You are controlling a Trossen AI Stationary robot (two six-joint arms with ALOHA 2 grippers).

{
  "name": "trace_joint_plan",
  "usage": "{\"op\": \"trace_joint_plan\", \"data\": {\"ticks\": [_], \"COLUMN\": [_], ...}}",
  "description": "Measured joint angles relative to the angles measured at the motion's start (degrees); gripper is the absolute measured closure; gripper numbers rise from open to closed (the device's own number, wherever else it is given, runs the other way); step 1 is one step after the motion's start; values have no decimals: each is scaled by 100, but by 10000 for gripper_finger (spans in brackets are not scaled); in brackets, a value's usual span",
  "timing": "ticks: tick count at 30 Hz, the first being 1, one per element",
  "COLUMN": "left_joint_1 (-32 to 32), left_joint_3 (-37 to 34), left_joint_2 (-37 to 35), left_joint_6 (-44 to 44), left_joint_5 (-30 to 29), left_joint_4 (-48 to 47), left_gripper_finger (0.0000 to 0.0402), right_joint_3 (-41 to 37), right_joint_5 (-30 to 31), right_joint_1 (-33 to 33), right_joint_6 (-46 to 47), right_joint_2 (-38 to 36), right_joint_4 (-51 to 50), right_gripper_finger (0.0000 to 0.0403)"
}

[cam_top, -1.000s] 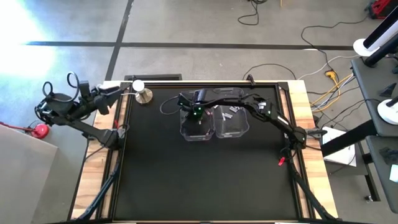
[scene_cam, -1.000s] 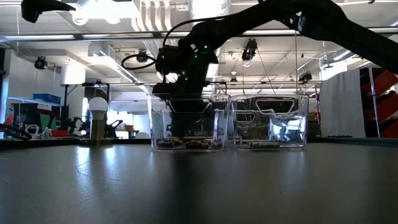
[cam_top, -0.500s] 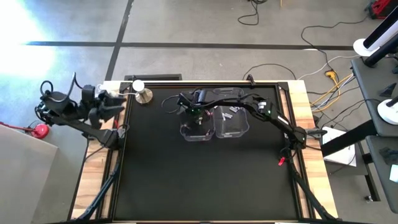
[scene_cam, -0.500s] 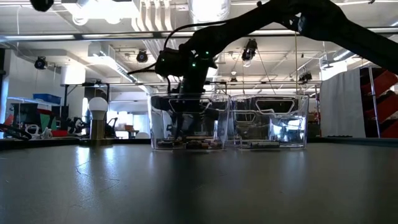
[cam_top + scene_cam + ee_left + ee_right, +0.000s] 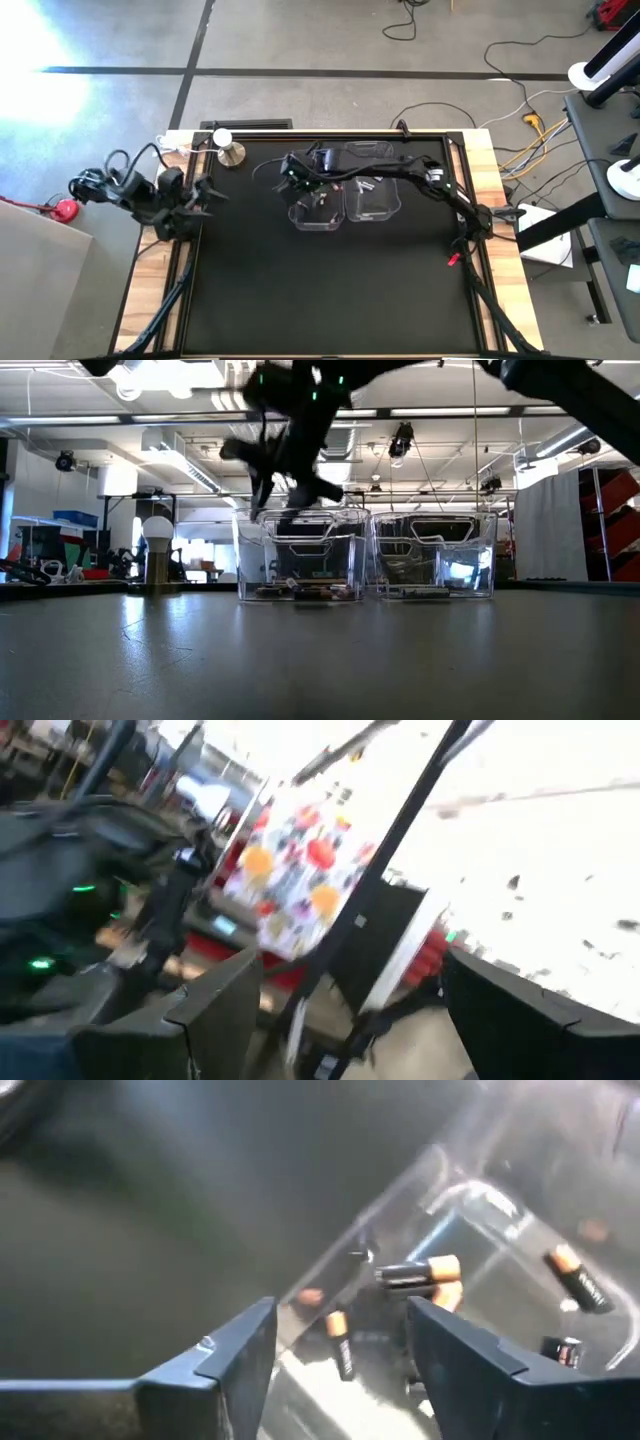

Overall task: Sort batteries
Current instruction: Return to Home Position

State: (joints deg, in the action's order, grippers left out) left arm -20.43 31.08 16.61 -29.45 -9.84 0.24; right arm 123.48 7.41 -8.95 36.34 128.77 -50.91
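Two clear bins stand side by side mid-table: left bin (image 5: 318,208) and right bin (image 5: 373,198), walls touching or nearly so.

- Left bin, contents: several copper-and-black batteries (image 5: 418,1270) loose on its floor, long axes flat and pointing every way.
- Right bin, contents: a few more cells (image 5: 415,593) flat on its floor, colour not clear.
- Right arm (image 5: 432,180): reaches in across the right bin's far side. The right jaws hang above the left bin's left rim, spread wide with nothing between them. The batteries lie below and ahead of them.
- Left arm (image 5: 150,195): well apart from the left bin, at the left edge of the table (image 5: 330,290). The left jaws are wide, empty and facing the room.
- Nearer arm to the left bin: right.
- Judgement: no loose battery shows outside the bins, so sorting looks done and only a retreat remains.
- Clearance: the right jaws are above the left bin's rim, so a path up and back looks free. The risk is clipping that rim or the right bin's wall.
- Also present: a small lamp (image 5: 227,148) beyond the left bin toward the far-left corner, and a red bit (image 5: 452,260) well right of it.
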Motion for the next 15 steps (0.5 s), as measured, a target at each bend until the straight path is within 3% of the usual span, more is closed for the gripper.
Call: {"op": "trace_joint_plan", "data": {"ticks": [4,9,15], "left_joint_1": [0,2,2], "left_joint_3": [-665,-1059,-1474], "left_joint_2": [59,259,573], "left_joint_6": [5,0,431], "left_joint_5": [-3,-343,-375], "left_joint_4": [1071,1083,1050], "left_gripper_finger": [119,119,118], "right_joint_3": [-17,-52,-134], "right_joint_5": [307,275,33], "right_joint_1": [378,597,534], "right_joint_6": [-667,-1797,-2701], "right_joint_2": [-388,-710,-723], "right_joint_4": [-38,13,-2], "right_gripper_finger": [205,246,324]}}
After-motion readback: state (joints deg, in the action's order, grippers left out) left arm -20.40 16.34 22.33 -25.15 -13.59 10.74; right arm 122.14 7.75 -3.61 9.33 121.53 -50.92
